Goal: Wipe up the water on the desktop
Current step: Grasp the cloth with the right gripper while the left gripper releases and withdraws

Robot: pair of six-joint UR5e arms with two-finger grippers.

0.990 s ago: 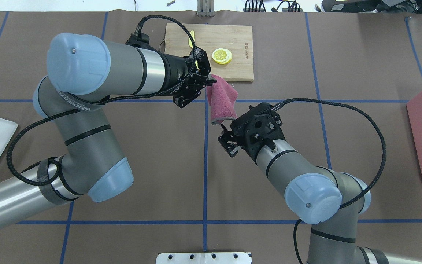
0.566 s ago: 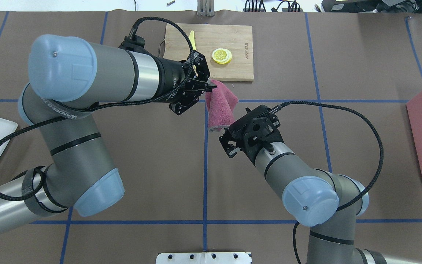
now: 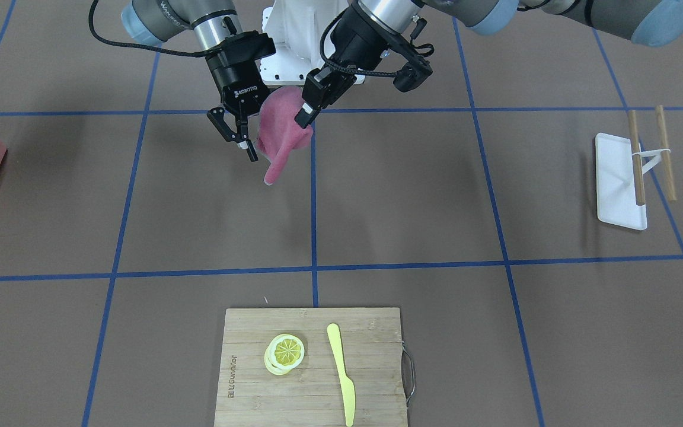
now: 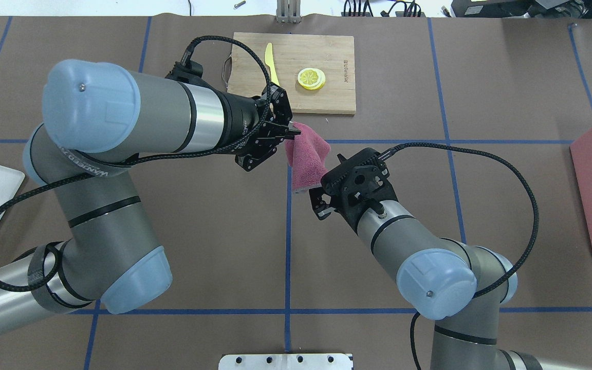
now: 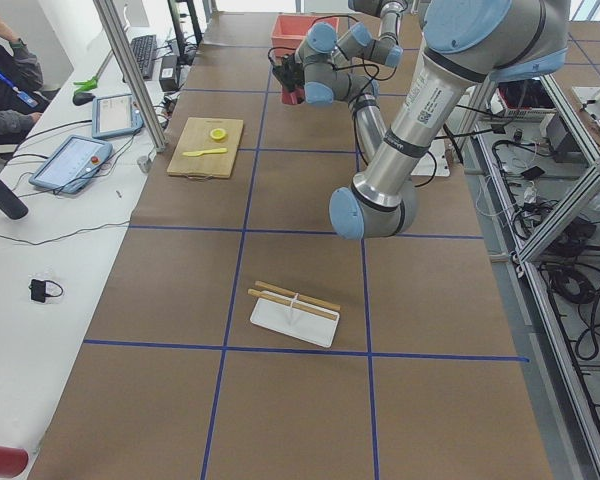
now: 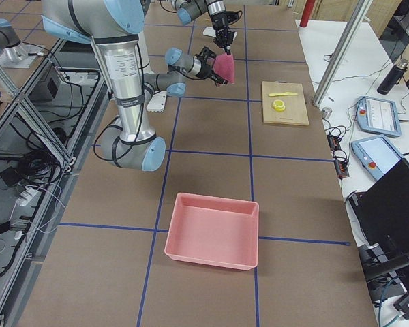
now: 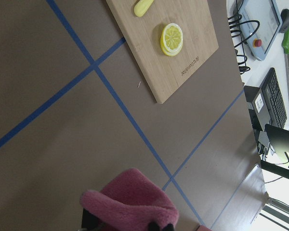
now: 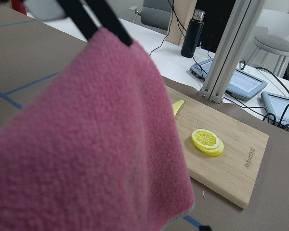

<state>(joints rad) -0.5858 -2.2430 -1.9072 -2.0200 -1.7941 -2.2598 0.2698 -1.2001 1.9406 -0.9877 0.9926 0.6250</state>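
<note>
Left gripper (image 4: 290, 134) clamping pink cloth (image 4: 306, 162) corner, dangling it above desktop (image 4: 224, 231); right gripper (image 4: 317, 203) hovering beside cloth, jaws standing apart.

The overhead and front-facing cameras look steeply down on the worktop (image 4: 214, 216) from opposite sides. Two side cameras view it lengthwise from either end. Both wrist cameras sit close, sharing the cutting board (image 7: 144, 57).

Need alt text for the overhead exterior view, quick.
The left gripper holds a pink cloth hanging above the desktop, with the open right gripper beside its lower edge. A cutting board with lemon slices and a yellow knife lies beyond.
</note>
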